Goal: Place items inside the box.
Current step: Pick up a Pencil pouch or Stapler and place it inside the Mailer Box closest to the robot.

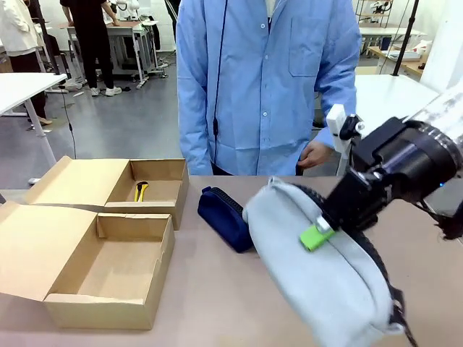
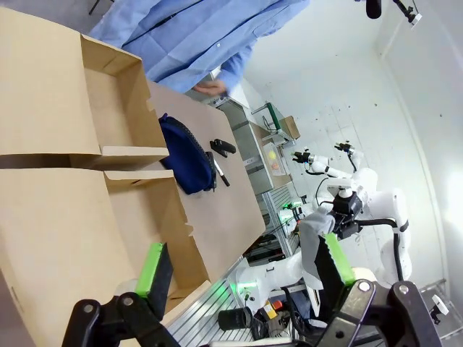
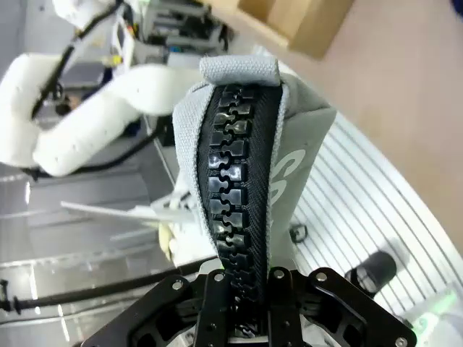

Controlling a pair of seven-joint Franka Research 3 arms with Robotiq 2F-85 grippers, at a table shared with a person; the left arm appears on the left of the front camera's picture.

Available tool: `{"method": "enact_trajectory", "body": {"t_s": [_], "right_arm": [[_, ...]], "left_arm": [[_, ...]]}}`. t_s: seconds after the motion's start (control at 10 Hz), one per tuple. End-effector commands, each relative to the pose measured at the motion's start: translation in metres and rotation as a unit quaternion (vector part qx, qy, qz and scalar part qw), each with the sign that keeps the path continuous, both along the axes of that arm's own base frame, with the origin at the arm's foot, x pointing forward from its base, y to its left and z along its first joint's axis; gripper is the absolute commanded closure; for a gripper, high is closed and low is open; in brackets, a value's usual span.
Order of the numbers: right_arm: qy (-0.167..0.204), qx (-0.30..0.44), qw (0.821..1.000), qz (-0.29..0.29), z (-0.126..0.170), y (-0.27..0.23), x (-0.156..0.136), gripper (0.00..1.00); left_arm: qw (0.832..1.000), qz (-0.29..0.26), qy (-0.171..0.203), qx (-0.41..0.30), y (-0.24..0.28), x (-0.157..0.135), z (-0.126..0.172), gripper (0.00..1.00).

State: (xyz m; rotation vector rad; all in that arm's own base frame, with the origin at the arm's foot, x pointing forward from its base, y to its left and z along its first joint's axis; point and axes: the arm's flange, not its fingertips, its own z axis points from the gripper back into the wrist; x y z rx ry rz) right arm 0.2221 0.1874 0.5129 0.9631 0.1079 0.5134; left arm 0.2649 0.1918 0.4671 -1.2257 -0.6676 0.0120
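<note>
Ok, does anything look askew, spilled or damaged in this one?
Nothing is spilled or damaged. The grey pouch hangs slanted in the air, pinched at its zipper edge by the right pincer, so it droops. The navy pouch lies on the table beside the boxes, and the yellow knife sits in the farther box.

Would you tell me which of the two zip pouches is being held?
The grey pouch, clamped in the right gripper; the navy pouch lies on the table.

Box (image 1: 101, 312) open from above (navy pouch (image 1: 221, 214) beside it).
</note>
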Motion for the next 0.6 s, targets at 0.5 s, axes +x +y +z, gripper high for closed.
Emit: {"method": "enact_trajectory", "body": {"t_s": [0.5], "right_arm": [[0.025, -0.059, 0.997, -0.047, -0.002, 0.125, -0.002, 0.92]], "left_arm": [[1.000, -0.001, -0.016, -0.006, -0.001, 0.000, 0.001, 0.00]]}}
